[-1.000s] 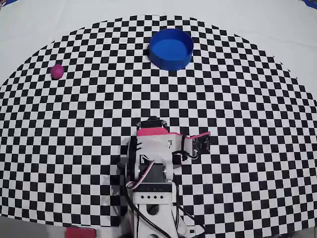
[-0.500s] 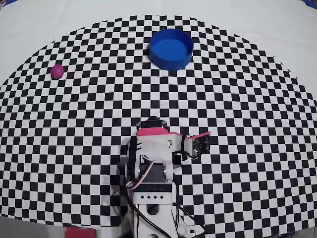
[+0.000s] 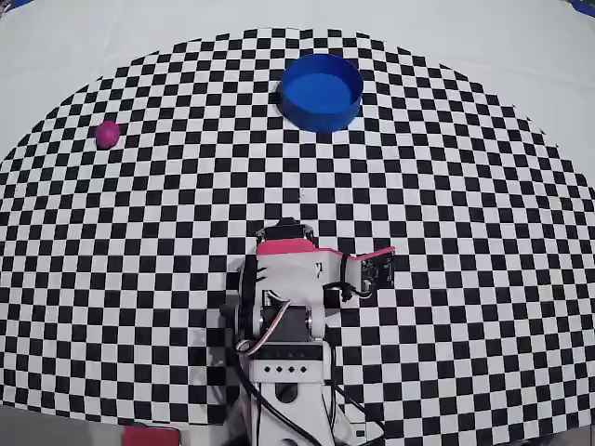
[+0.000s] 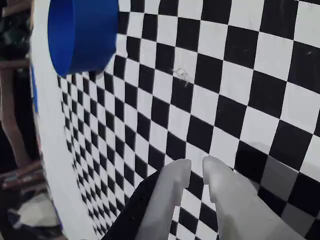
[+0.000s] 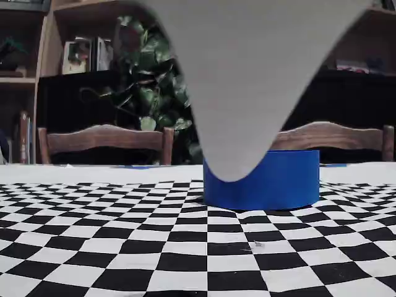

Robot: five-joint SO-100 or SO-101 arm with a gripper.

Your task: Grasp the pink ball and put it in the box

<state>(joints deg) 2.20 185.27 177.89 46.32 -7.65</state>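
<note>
1. Nothing shifted against the earlier overhead frames; arm folded over its base exactly as before, ball and box unmoved.
2. Overhead view: pink ball (image 3: 108,134) alone near the left rim of the checkered mat (image 3: 465,232), well apart from everything; box (image 3: 321,91) at the far middle, empty; arm folded low at the near edge, probably a rest pose before reaching; gripper (image 3: 284,229) pointing toward the box rather than the ball, so a swing to the left likely needed first; plenty of bare mat between arm and ball, nothing in the path; little mat left beyond the ball, so risk of nudging it off the edge.
3. Wrist view: gripper (image 4: 196,168) empty, fingertips nearly together with only a thin gap; box (image 4: 82,35) at upper left; ball out of frame.
4. Fixed view: box (image 5: 272,179) upright on the mat, a blurred grey shape, possibly part of the arm, hanging in front of it; chairs (image 5: 105,142) and shelves behind; ball not visible.
</note>
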